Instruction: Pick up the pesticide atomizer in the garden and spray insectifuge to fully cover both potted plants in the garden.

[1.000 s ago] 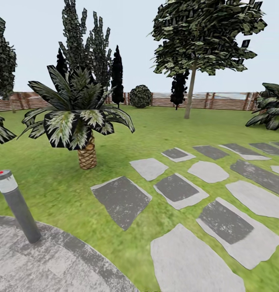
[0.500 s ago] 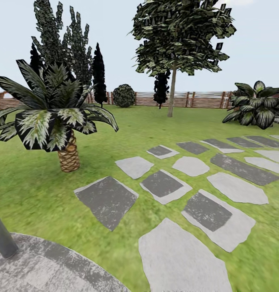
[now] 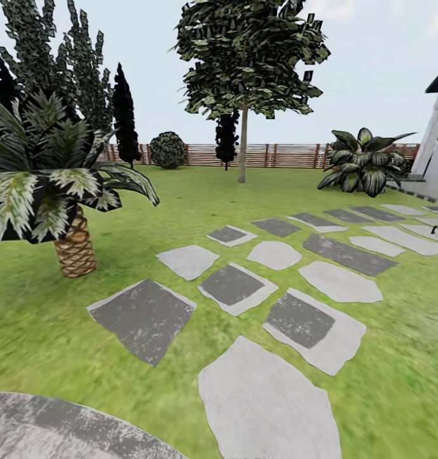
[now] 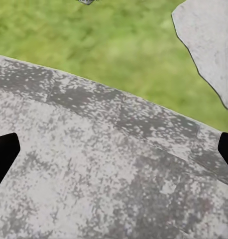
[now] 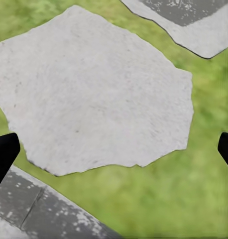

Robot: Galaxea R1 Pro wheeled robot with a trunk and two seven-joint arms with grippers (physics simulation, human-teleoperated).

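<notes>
We look over a lawn point(image 3: 199, 197) with stepping stones point(image 3: 270, 398) and a fence point(image 3: 289, 155), the spray bottle seemingly the small dark thing on the far stones at right, low potted plants unseen, both pairs of fingers spread and empty; we judge the bottle light, stiff, slippery, best gripped mid-body.

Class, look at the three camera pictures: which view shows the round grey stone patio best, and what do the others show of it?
The left wrist view: the patio spans most of it, with its speckled slabs and curved edge clear. The head view catches an arc of it at the bottom left. The right wrist view shows dark paving in a corner, possibly its edge.
</notes>
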